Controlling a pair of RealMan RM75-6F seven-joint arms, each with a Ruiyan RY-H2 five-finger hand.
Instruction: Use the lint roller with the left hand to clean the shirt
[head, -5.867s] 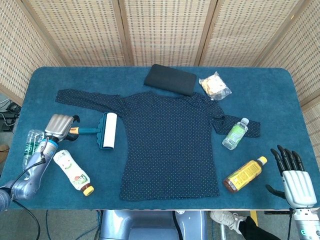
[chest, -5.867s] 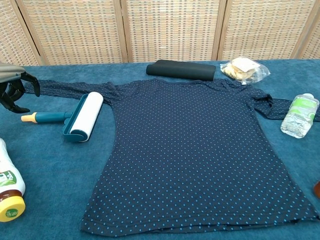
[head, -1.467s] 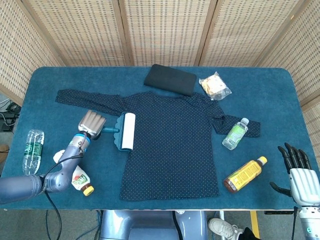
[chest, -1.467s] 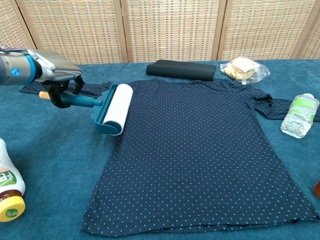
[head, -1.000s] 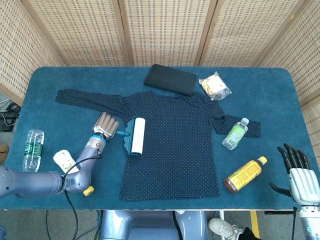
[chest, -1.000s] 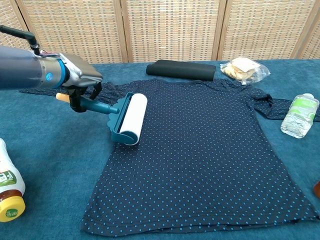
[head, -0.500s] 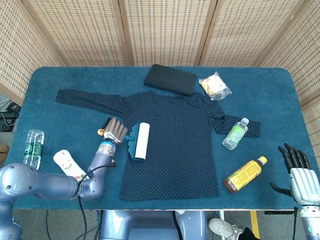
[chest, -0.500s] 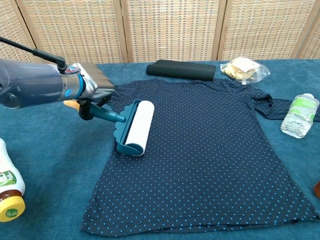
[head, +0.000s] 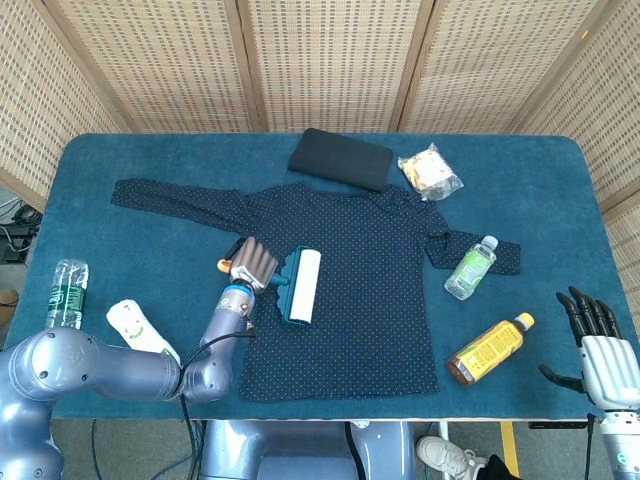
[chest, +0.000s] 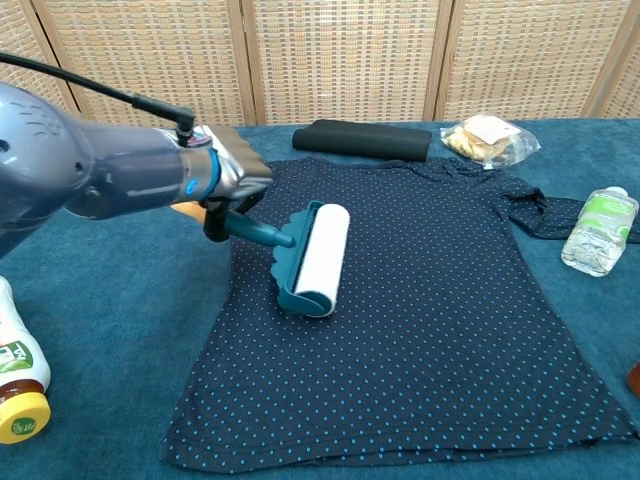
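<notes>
Left of centre, the left hand (chest: 232, 178) grips the lint roller (chest: 312, 258), set on the shirt (chest: 420, 300); most cloth looks unrolled; right hand (head: 598, 350) idle, fingers apart.

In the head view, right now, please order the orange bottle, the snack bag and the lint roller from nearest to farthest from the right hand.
Measured from the right hand at the table's near right corner:
1. Orange bottle, lying just to its left, near the front edge.
2. Snack bag, at the back, beside the black pouch.
3. Lint roller, on the shirt's left part, held by the left hand.
</notes>
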